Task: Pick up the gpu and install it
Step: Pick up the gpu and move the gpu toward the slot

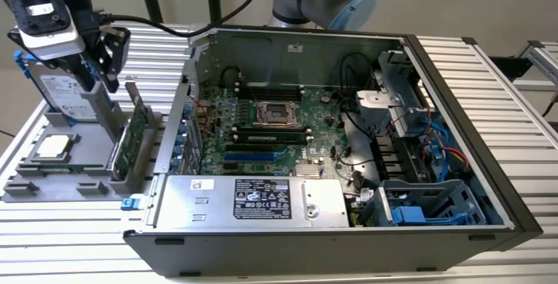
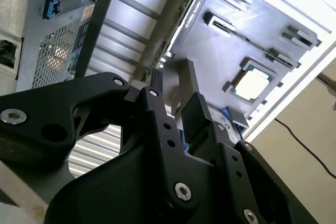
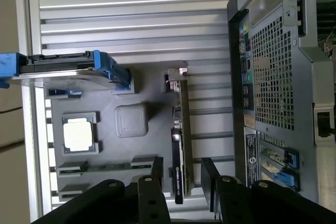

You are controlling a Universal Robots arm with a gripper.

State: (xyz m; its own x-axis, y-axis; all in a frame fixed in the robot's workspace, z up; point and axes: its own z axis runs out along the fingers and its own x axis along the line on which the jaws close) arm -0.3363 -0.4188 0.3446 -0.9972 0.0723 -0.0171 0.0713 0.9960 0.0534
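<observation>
Gpu (image 1: 137,130) stands on edge just beside the open computer case (image 1: 261,258), slotted in the grey tray (image 1: 44,192) along the case's port side. My gripper (image 3: 182,165) hangs open, fingers above it. I judge it light, stiff and fragile, best pinched across its flat faces.

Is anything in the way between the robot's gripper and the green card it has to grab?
Nothing visible is. In the first wrist view, the open gripper hangs over the gpu, which stands on edge in the grey holder, with a bare gap between them.
</observation>
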